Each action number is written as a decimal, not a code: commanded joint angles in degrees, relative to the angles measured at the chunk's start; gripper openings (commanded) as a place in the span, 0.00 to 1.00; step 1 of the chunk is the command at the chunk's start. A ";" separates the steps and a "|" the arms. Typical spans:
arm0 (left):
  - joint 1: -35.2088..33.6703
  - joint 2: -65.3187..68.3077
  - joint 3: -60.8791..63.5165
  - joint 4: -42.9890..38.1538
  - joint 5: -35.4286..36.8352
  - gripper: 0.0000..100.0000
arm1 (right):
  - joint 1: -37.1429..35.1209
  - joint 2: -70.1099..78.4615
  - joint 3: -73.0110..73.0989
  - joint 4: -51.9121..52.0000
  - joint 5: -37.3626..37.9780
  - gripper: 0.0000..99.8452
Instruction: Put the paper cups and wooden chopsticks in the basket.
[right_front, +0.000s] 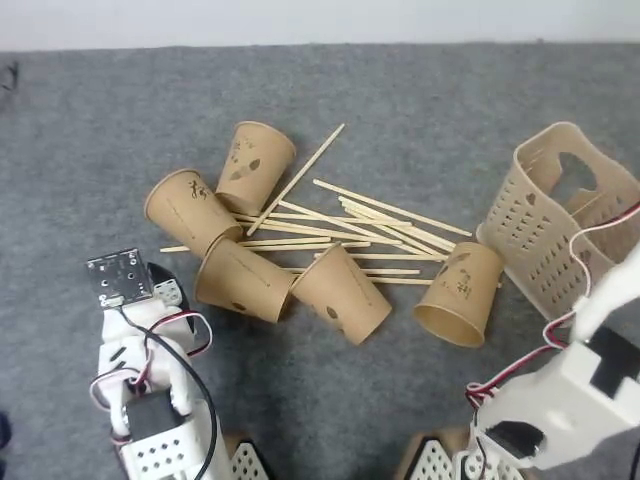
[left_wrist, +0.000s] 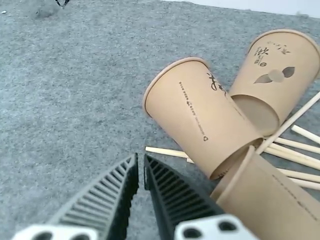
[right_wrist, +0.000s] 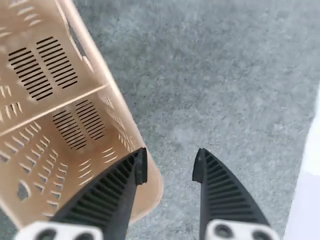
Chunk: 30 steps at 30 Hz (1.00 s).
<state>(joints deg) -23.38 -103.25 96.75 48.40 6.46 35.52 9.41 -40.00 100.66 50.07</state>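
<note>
**Item 1. Left gripper**. The fingers were drawn almost together with only a thin slit between them, and nothing was held. It hung low over the grey tabletop.

**Item 2. Paper cups**. There were five, all lying on their sides and none in the basket. The nearest cup lay just ahead of the left gripper's fingertips. A second cup lay beyond it, apparently touching. A third cup lay beside the fingers, its mouth against the nearest cup's base. The other two lay farther off toward the right gripper, and the last cup was near the basket.

**Item 3. Chopsticks**. These formed a loose, crossed heap, partly under the cups. One chopstick end stuck out from beneath the nearest cup, just ahead of the left fingertips. Judged: the cups pinned several sticks, so lifting the cups first would free them.

**Item 4. Basket**. It appeared tilted in the high view, and whether it stood or lay over could not be told. Its slotted wall sat right beside one finger of the right gripper.

**Item 5. Right gripper**. The fingers were spread apart and empty, one at the basket's edge and the other over bare tabletop. Judged: this placing suited steadying or righting the basket, while the left side, closest to the cups, was placed to begin collecting.
</note>
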 joint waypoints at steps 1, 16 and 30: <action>0.26 -0.97 -0.40 -1.32 0.18 0.02 | -1.45 -4.53 0.62 1.89 0.62 0.17; 0.26 -0.97 -0.40 -1.32 0.18 0.02 | -6.64 0.04 13.45 -7.78 0.70 0.08; 0.26 -0.97 -0.40 -1.32 0.18 0.02 | -13.14 2.77 13.27 -10.51 -12.13 0.01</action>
<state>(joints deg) -23.38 -103.25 96.75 48.40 6.46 26.46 12.22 -26.37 92.04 42.51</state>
